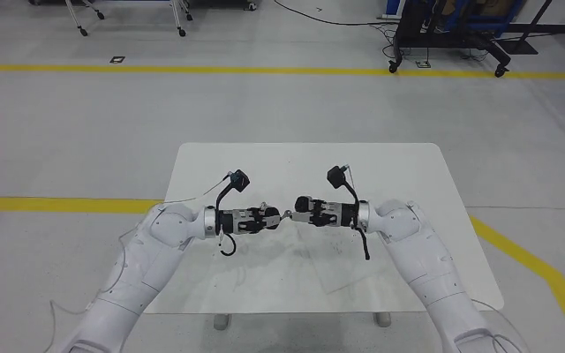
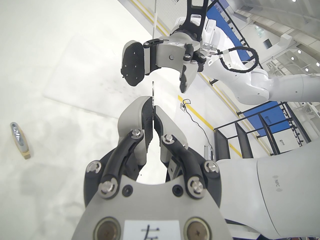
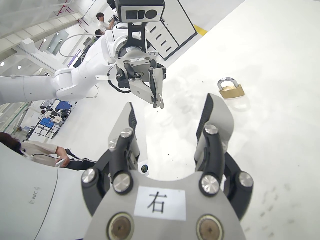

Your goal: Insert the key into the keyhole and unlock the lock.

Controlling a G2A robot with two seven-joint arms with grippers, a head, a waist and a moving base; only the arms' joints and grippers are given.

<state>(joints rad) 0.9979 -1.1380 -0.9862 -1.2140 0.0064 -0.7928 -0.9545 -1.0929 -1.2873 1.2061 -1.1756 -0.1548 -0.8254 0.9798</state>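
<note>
One white tabletop (image 1: 388, 176) carries the scene, and two arms are held above its middle, tips facing each other.

There are two sets of fingers. The right fingers (image 3: 217, 116) stand wide open with nothing between them. The left fingers (image 2: 131, 118) are closed, their black pads pressed together on the key.

One padlock (image 3: 232, 91) lies flat on the tabletop, with a brass body and a silver shackle that looks seated in the body. It is below and off to one side of both sets of fingers, well apart from them and touched by neither.

One key (image 3: 159, 103) is in sight, a thin piece of metal that shows only as a sliver from edge-on in the left wrist view. It is pinched between the left fingers' pads, and a short rounded end sticks out past their tips. That end points toward the gap between the open right fingers and sits near them, just short of their tips. It seems to touch neither of them. The key hangs in the air above the tabletop, well apart from the padlock and not in its keyhole.
</note>
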